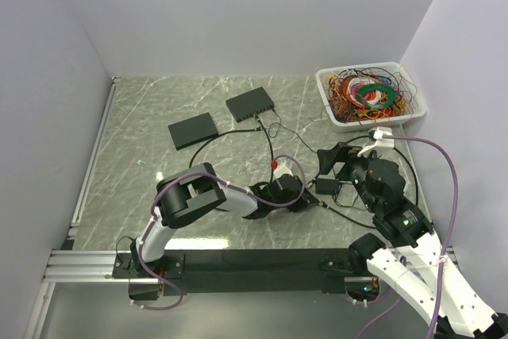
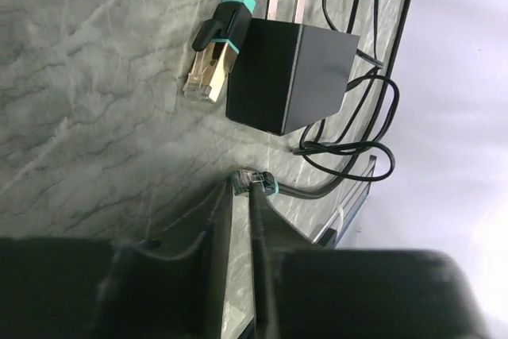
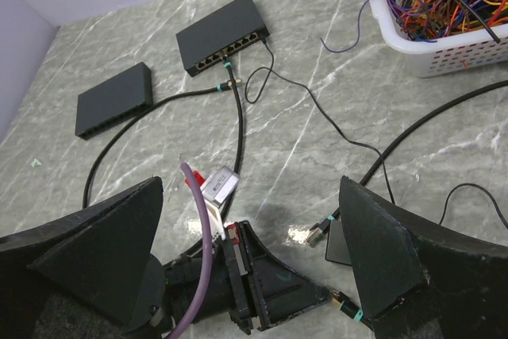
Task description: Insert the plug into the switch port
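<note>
Plug (image 2: 252, 178) sits pinched at the tips of the nearly closed left end effector (image 2: 240, 193), low over the table (image 2: 95, 117) near a black power adapter (image 2: 290, 77) and well apart from the switch (image 1: 250, 104), while the right end effector (image 3: 251, 192) gapes wide.

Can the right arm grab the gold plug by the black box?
Probably yes: the open right gripper points at the gold plug, nothing covers it, though the black box lies close beside.
</note>
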Action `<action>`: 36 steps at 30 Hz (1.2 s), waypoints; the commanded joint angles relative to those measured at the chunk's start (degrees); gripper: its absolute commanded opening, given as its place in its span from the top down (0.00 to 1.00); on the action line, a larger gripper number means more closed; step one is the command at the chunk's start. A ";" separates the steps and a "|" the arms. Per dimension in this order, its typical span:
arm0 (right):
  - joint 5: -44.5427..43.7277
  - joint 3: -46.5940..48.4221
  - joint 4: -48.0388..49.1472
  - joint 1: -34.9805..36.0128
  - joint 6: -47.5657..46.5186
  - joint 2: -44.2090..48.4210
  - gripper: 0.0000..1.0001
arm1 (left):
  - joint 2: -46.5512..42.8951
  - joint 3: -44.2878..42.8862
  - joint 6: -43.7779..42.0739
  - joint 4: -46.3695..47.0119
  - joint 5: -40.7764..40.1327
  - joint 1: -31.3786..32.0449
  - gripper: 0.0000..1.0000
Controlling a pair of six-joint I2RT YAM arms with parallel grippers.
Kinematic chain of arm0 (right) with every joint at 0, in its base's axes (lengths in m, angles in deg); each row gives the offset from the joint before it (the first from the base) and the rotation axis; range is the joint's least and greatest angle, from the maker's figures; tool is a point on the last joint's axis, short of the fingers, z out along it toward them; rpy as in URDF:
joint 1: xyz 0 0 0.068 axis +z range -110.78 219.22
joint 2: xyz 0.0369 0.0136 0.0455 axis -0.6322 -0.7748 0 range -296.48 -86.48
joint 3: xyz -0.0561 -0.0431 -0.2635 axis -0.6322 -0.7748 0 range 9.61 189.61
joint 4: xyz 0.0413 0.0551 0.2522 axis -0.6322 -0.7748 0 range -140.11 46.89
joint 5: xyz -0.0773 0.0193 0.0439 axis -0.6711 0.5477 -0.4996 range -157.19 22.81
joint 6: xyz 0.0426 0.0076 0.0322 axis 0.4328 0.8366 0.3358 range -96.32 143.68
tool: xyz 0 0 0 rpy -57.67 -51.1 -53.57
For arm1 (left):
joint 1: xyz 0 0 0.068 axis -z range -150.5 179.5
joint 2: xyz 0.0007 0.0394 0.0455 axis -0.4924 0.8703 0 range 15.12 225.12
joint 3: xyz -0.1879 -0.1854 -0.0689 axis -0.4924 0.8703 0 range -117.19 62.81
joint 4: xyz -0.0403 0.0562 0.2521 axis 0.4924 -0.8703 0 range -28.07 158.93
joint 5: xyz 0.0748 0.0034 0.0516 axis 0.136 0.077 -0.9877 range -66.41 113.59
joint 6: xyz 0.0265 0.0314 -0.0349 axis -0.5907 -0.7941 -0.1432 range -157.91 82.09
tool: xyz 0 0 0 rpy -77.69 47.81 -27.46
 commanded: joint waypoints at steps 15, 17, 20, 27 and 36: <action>4.77 -1.32 2.57 0.06 -0.70 0.03 0.04 | -8.31 5.53 -4.48 -0.47 -7.39 -1.04 1.00; 6.53 -1.49 3.01 0.06 -0.96 0.38 0.04 | -11.11 8.24 -5.18 -0.64 -8.45 -1.31 1.00; 14.52 -2.11 4.85 0.23 -2.28 0.56 0.04 | -15.60 12.20 -6.32 -1.60 -10.99 -1.83 1.00; 20.26 -2.11 6.96 6.81 -3.34 -7.25 0.10 | -28.34 21.52 -10.89 -5.21 -17.41 -3.32 1.00; 23.66 -1.84 15.56 16.05 -4.57 -12.97 0.07 | -50.32 32.08 -21.44 -12.31 -20.22 -5.26 1.00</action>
